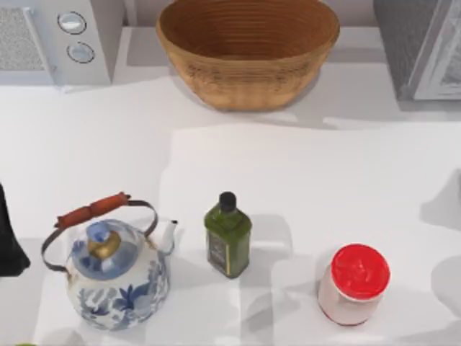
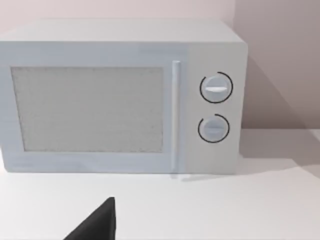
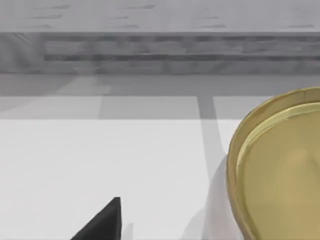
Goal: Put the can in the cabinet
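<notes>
The white table [image 1: 302, 180] carries everything, with a white microwave [image 1: 50, 40] at its far left corner, its two round dials facing the near side, and a grey cabinet [image 1: 421, 47] at the far right corner. Between them, at the far edge, sits a wide woven basket [image 1: 248, 50]. Along the near side stand three smaller things in a row, well apart from one another: a blue-and-white kettle [image 1: 115, 270] with a red-wrapped handle at the left, a dark green square bottle [image 1: 227, 238] with a black cap in the middle, and the can [image 1: 354, 283], red-topped with pale sides, upright at the near right, well apart from the cabinet. A dark part of the left arm [image 1: 9, 241] shows at the table's left edge; whether its jaws are released or clenched, I cannot tell. The right wrist view shows the cabinet's grey front across the table and a golden round rim [image 3: 280, 165] close by.
</notes>
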You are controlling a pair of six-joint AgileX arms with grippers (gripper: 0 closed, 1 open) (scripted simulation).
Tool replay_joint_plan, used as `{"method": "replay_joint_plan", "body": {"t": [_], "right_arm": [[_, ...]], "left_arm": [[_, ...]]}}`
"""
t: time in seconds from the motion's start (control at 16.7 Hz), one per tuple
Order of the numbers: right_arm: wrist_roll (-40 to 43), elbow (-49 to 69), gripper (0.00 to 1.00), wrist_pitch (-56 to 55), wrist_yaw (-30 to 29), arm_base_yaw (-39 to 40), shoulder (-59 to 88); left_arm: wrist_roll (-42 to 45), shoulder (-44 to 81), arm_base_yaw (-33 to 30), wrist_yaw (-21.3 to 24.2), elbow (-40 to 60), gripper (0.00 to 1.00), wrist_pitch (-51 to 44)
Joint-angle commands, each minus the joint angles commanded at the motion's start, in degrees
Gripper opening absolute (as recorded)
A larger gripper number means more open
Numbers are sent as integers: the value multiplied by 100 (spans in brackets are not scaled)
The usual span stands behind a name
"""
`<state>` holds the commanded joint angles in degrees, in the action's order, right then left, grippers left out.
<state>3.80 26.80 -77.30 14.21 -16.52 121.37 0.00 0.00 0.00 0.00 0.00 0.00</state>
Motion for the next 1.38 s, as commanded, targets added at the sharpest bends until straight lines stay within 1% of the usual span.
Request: {"method": "replay_joint_plan", "body": {"t": [0.66, 0.72, 1.26, 1.38], "right_arm": [[0, 0, 2, 0, 0, 0, 0], [0, 0, 0, 0, 0, 0, 0], [-8, -3, 0, 13, 5, -10, -9], [-19, 44, 0, 206, 45, -35, -120]], "left_arm": [[0, 0, 0, 0, 0, 100, 0], [0, 0, 0, 0, 0, 100, 0], [0, 0, 0, 0, 0, 100, 0], [0, 0, 0, 0, 0, 100, 0]]}}
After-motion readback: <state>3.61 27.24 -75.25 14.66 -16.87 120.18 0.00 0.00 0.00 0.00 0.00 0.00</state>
